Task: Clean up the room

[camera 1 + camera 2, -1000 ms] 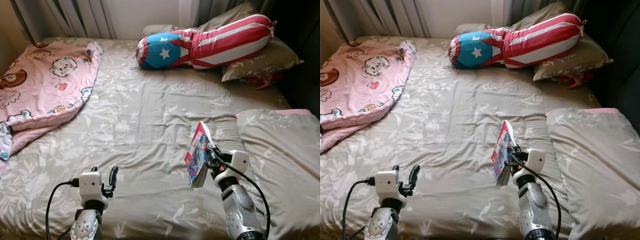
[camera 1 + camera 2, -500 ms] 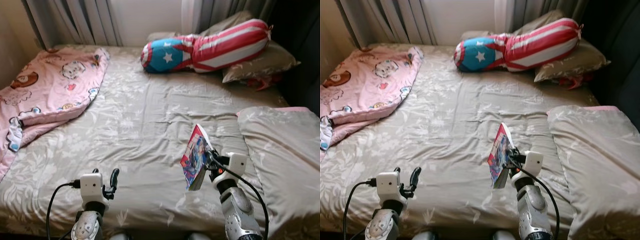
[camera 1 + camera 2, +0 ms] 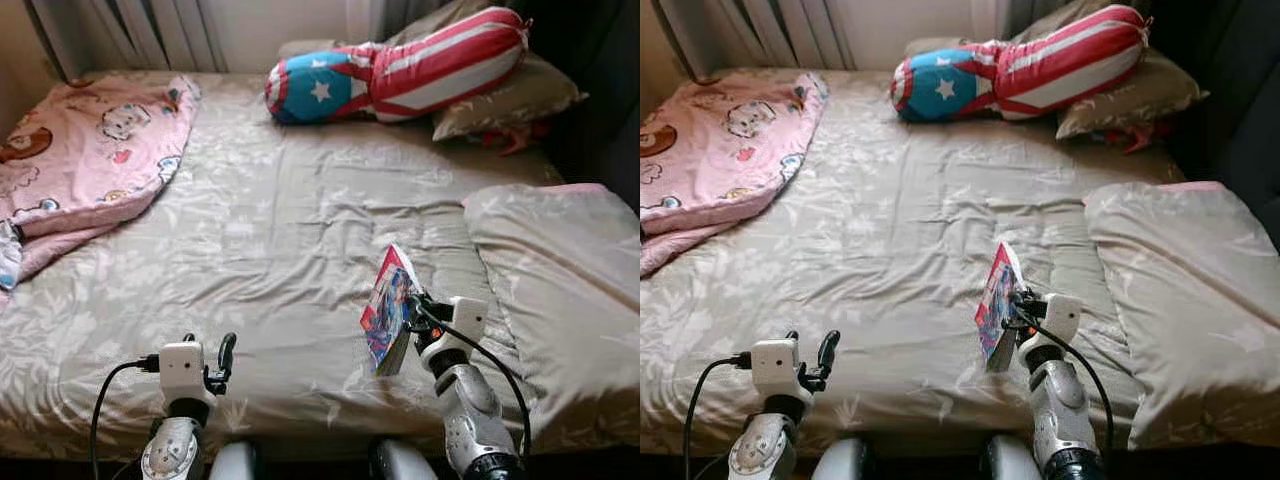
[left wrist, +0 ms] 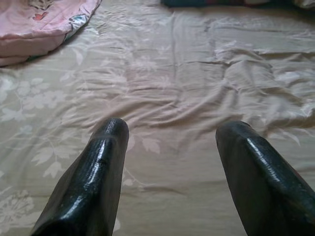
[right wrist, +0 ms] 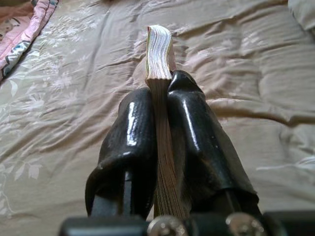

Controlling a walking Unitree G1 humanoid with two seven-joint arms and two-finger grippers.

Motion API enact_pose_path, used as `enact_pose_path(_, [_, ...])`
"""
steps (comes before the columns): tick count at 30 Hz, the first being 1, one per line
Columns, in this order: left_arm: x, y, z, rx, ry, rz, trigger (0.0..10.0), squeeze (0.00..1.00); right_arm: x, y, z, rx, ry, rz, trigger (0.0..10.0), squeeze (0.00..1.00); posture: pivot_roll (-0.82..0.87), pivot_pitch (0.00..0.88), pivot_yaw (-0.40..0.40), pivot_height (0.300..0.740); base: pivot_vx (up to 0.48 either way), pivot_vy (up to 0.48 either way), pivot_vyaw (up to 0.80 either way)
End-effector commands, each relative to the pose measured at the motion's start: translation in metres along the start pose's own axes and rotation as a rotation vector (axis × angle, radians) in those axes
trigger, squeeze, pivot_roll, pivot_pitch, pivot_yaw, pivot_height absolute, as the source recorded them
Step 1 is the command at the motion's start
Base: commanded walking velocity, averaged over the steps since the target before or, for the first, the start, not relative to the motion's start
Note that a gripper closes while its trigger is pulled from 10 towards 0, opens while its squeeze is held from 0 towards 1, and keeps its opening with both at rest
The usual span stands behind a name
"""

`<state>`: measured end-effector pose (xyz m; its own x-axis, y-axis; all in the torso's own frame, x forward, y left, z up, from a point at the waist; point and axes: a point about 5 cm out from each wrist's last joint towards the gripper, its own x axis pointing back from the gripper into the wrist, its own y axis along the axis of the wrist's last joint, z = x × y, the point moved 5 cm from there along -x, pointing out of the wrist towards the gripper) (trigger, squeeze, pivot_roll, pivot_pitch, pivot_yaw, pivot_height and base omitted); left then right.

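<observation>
No readable text, labels or numbers anywhere.

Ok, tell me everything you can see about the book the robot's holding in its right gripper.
The book is a thin paperback with a glossy, colourful cover in red, blue and pink. It stands upright on edge, held off the floral bedsheet near the foot of the bed. The right gripper is shut on its lower part, one black finger against each cover, and its pale page edges show above them.

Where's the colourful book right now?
The book is clamped upright in the right claw, above the near edge of the bed, beside the folded grey duvet.
</observation>
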<state>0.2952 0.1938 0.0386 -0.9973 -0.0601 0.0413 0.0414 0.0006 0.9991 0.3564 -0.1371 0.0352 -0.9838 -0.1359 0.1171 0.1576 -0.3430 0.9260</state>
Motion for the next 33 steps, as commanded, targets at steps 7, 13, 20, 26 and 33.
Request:
enact_pose_path(7, [0.001,0.0,-0.003,-0.023,-0.012,0.01,10.0,0.0,-0.024,0.034,0.007,-0.172,0.009,-0.078,10.0,0.0,-0.07,0.183,-0.001,0.649,0.0,0.0,0.0])
enact_pose_path(13, [0.002,0.004,-0.002,-0.043,-0.02,0.005,10.0,0.0,-0.04,0.048,0.025,-0.365,0.083,-0.093,10.0,0.0,-0.04,0.191,0.013,0.649,0.0,0.0,0.0])
enact_pose_path(20, [0.003,0.009,0.001,-0.081,-0.034,-0.004,10.0,0.0,-0.051,0.062,0.039,-0.64,0.182,-0.106,10.0,0.0,-0.01,0.202,0.035,0.649,0.0,0.0,0.0])
enact_pose_path(26, [0.006,0.013,0.005,-0.109,-0.04,-0.004,10.0,0.0,-0.053,0.061,0.027,-0.779,0.122,-0.099,10.0,0.0,0.02,0.21,0.052,0.649,0.0,0.0,0.0])
enact_pose_path(33, [0.012,0.015,0.003,-0.135,-0.068,0.005,10.0,0.0,-0.028,0.004,-0.019,-0.756,-0.159,0.044,10.0,0.0,0.05,0.225,0.071,0.649,0.0,0.0,0.0])
